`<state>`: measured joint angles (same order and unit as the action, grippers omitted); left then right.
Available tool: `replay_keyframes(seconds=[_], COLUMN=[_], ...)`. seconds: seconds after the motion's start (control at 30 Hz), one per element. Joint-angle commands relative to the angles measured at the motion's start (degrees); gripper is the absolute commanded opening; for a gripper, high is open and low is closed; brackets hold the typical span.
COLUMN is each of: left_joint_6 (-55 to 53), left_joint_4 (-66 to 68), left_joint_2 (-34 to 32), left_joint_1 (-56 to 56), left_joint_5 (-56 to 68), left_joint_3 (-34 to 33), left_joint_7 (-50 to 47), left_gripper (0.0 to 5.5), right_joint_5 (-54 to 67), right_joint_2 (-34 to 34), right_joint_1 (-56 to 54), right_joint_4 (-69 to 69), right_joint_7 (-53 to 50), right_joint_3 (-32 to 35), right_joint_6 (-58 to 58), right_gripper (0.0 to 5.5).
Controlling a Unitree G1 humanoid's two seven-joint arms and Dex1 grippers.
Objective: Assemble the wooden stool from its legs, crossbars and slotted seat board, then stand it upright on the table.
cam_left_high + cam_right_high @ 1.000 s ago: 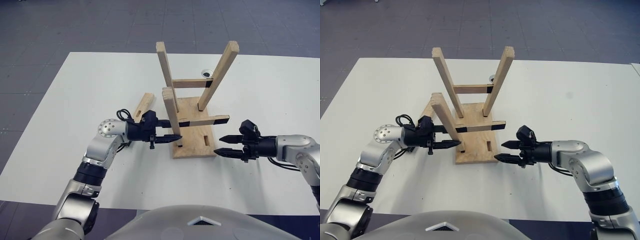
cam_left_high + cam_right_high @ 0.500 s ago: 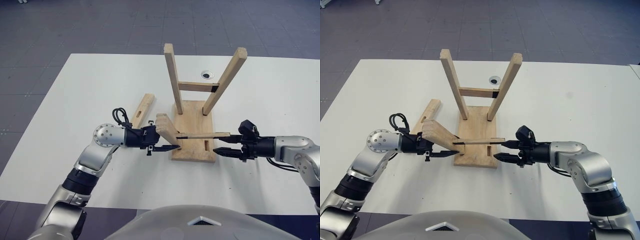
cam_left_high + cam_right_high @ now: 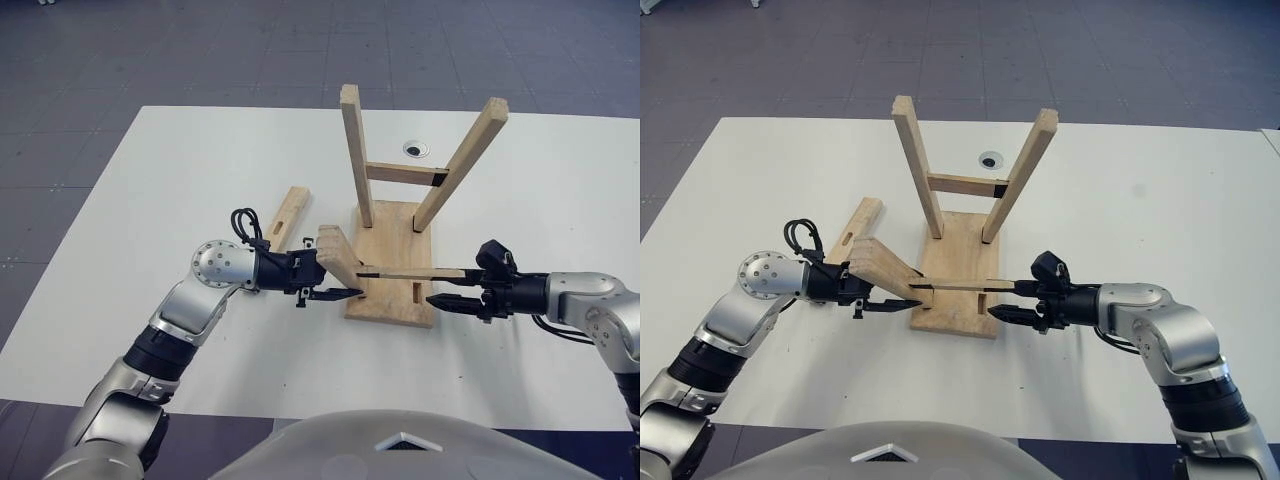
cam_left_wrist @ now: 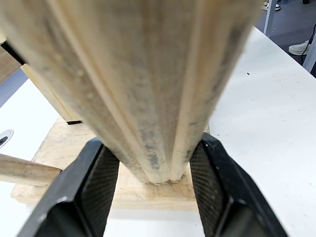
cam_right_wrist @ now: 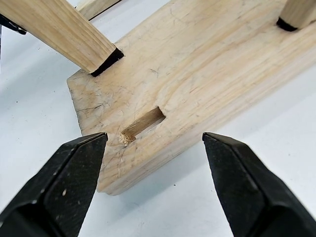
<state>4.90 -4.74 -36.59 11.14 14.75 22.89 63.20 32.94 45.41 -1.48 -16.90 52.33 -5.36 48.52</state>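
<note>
The slotted seat board [image 3: 392, 262] lies flat on the table. Two legs [image 3: 355, 150] joined by a crossbar [image 3: 402, 173] stand in its far end. My left gripper [image 3: 345, 284] is shut on a third leg [image 3: 335, 255], which tilts toward me off the board's near left corner. In the left wrist view, the leg [image 4: 143, 74] sits between both pads [image 4: 101, 185]. A thin crossbar [image 3: 410, 271] runs from that leg to the right. My right gripper [image 3: 445, 286] is open just beyond its black-tipped end [image 5: 106, 57], above an empty slot [image 5: 143, 122].
A fourth leg [image 3: 285, 215] lies loose on the white table [image 3: 180, 180], left of the board. A round cable hole [image 3: 417, 149] sits behind the stool. Bare tabletop extends to the right and near edges.
The leg in my left gripper has tipped from upright to leaning toward me, its crossbar dropping level. My right gripper barely moved. The head view barely shifted.
</note>
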Motion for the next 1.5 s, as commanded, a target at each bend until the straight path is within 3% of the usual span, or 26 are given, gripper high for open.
replay_keyframes(seconds=[0.03,0.27,0.63,0.73,0.9,1.0,1.17,1.33,1.5], left_joint_6=[0.9,0.69,1.0,-0.36,-8.72,-19.54,-33.69,-39.82,-41.3], left_joint_4=[2.72,1.83,0.67,-1.61,-11.31,-18.22,-22.39,-26.73,-27.63], left_joint_2=[1.22,1.97,1.25,-2.04,-10.77,-9.93,-8.49,-5.37,-2.87], left_joint_1=[-3.48,-3.25,-5.39,-10.2,-18.35,-14.34,-1.39,10.13,18.67], left_joint_5=[-3.88,1.97,3.56,6.56,15.57,27.17,46.44,56.91,59.01], left_joint_3=[0.22,-3.26,-6.77,-11.82,-23.9,-31.74,-38.61,-36.77,-34.52], left_joint_7=[-2.58,0.39,1.29,1.84,2.68,-6.97,-24.35,-39.73,-46.04], left_gripper=[2.05,2.05,3.85,4.18,4.18,4.18,4.18,4.18,4.18], right_joint_5=[-0.68,-0.39,-0.09,-0.55,-3.03,-3.88,-4.26,-12.49,-16.46], right_joint_2=[-0.13,0.3,0.49,0.21,0.09,2.47,5.09,2.3,-0.16], right_joint_1=[-0.52,0.35,1.05,1.49,3.89,5.7,6.69,6.07,7.4], right_joint_4=[-0.15,-0.79,-1.58,-1.71,-3.16,-7.32,-10.54,-4.88,-0.82], right_joint_7=[-0.18,0.25,0.36,-0.43,-2.66,-0.37,1.86,-2.98,-4.09], right_joint_3=[-0.05,0.22,0.54,0.63,-0.47,-1.33,-0.47,-5.53,-9.42], right_joint_6=[-0.35,0.04,0.92,0.76,-1.32,-3.34,-4.42,-9.0,-12.47], right_gripper=[3.55,3.55,3.55,3.55,3.55,3.55,3.55,3.55,3.55])
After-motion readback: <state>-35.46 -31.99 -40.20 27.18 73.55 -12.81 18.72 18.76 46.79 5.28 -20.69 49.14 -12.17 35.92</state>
